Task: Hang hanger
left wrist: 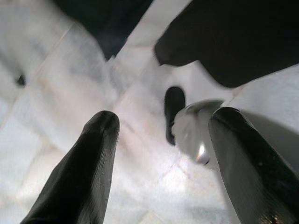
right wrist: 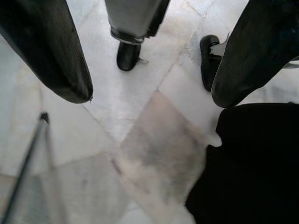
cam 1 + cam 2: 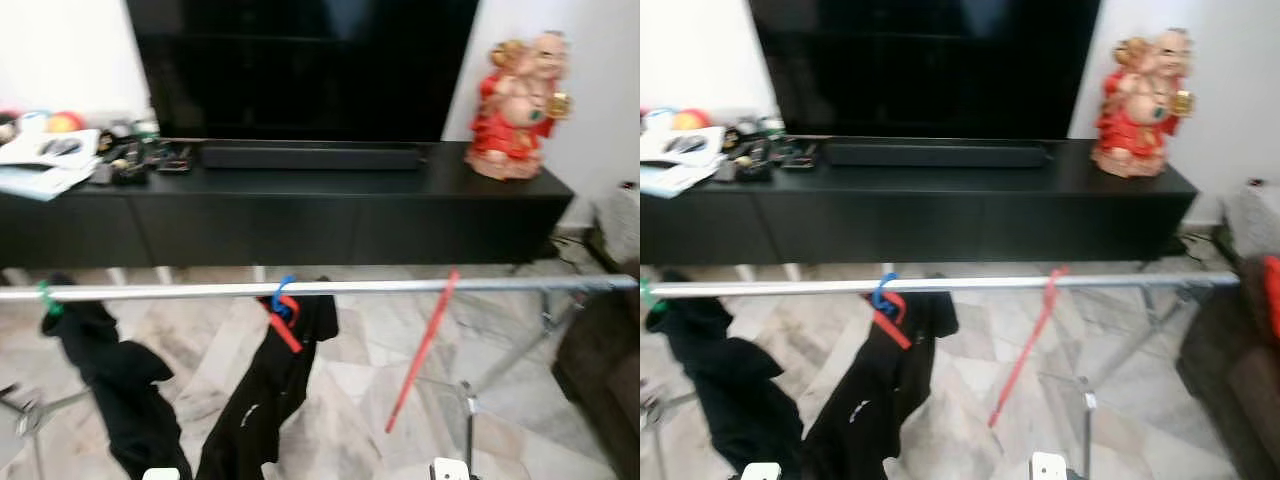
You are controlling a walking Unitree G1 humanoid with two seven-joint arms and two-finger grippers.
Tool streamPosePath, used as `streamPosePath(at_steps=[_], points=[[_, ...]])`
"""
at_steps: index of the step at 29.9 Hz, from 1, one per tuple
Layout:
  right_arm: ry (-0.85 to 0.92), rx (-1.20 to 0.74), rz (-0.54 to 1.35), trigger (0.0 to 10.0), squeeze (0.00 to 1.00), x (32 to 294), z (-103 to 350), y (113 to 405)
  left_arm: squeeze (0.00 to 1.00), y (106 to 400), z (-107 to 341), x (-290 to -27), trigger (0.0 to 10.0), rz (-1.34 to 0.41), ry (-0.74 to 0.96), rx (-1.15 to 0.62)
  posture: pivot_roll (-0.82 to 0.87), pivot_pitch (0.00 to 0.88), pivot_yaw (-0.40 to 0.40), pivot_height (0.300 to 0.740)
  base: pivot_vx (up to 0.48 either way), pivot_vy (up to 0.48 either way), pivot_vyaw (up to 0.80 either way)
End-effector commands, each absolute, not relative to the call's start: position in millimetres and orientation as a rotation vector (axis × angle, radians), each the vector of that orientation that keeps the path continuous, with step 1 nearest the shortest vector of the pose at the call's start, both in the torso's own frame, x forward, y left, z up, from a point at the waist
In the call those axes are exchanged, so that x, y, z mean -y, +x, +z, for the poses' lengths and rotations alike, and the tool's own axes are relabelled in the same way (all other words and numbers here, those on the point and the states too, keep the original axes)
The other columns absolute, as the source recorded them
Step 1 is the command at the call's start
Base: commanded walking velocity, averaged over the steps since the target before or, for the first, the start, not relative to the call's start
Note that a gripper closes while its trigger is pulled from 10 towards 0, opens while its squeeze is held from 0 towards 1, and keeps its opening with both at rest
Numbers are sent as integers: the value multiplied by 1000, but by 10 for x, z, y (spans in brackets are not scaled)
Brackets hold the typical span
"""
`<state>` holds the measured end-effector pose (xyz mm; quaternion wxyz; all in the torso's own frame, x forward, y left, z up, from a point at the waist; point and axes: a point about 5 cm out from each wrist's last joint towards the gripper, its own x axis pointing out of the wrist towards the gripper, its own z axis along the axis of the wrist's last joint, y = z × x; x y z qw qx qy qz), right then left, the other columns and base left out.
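A silver rail [image 3: 330, 288] runs across the scene at mid height. A bare red hanger [image 3: 424, 348] hangs tilted from its right part. Near the middle, a blue hook with a red hanger [image 3: 283, 310] carries a black garment [image 3: 270, 400]. At the far left a green hook [image 3: 46, 298] holds another black garment [image 3: 120, 385]. My left gripper [image 1: 166, 116] is open over the marble floor, nothing between its fingers. My right gripper [image 2: 152, 98] is also open above the floor, beside a black cloth [image 2: 252, 168].
Behind the rail stands a long black TV console [image 3: 300, 215] with a dark screen [image 3: 300, 60], a red figurine [image 3: 515, 105] on its right end and clutter [image 3: 60, 150] on its left. A dark sofa [image 3: 605, 380] is at the right. Rack legs [image 3: 468, 410] stand on the floor.
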<state>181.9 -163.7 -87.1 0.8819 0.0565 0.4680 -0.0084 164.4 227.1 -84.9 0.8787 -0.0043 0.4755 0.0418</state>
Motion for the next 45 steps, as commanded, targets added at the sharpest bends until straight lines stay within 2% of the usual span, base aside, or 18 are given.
streamPosePath(at_steps=[1, 11, 29, 40, 45], points=[[113, -978, -15, 10000, 0, 1633, -876, 1808, 0, 1602, -867, -2284, 10000, 86, -6, -1014, 109, 0, -18, 740, 0, 0, 800], [115, -982, -14, 10000, 0, 1625, -880, 1802, 0, 1600, -867, -2288, 10000, 84, -4, -1016, 109, 0, -18, 740, 0, 0, 800], [155, -972, -50, 10000, 0, 1643, -871, 1820, 0, 1596, -871, -2286, 10000, 96, -18, -1021, 111, 0, -22, 740, 0, 0, 0], [153, -972, -48, 10000, 0, 1644, -869, 1824, 0, 1593, -873, -2284, 10000, 95, -15, -1024, 111, 0, -22, 740, 0, 405, 0], [152, -972, -48, 10000, 0, 1643, -870, 1823, 0, 1624, -855, -2294, 10000, 89, 0, -1005, 115, 0, -22, 740, 0, 51, 0]])
